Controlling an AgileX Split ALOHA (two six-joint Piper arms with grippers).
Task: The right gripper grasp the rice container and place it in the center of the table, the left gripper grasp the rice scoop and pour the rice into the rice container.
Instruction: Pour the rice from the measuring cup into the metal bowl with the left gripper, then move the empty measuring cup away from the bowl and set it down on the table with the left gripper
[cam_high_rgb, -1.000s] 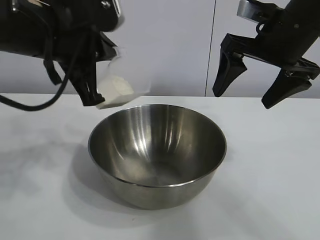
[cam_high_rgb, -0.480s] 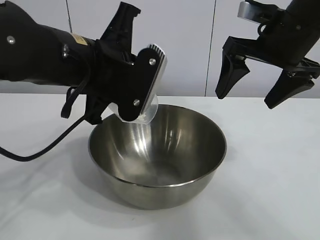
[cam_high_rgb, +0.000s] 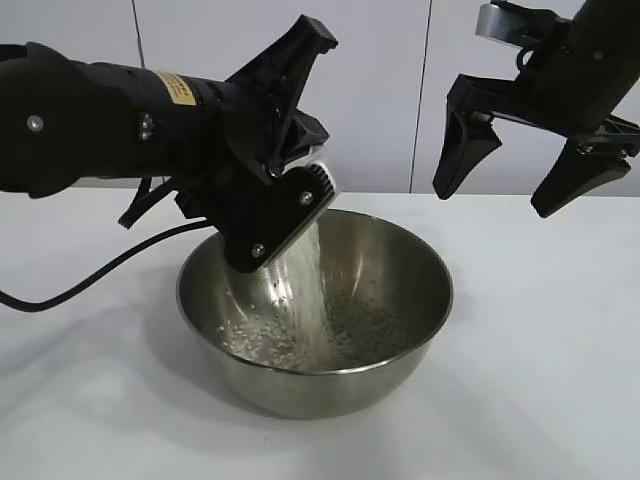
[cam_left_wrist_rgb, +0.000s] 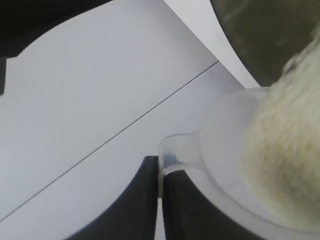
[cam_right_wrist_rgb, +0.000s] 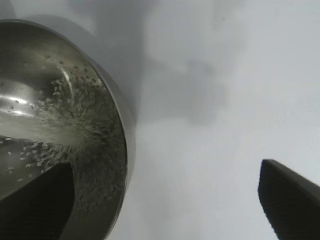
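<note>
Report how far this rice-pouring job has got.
Done: the large round stainless-steel bowl stands on the white table, and the right gripper hangs open above and beside it, holding nothing. In hand: the left gripper, shut on the frosted plastic measuring cup, tips it over the bowl, and off-white rice streams in. Left: rice remains in the cup to empty.

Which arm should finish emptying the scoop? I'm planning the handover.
Left: the left gripper holds the tilted rice scoop over the rice container; the right gripper hangs open, empty.

Left gripper (cam_high_rgb: 275, 215) clamped, tilted, right gripper (cam_high_rgb: 530, 175) agape
</note>
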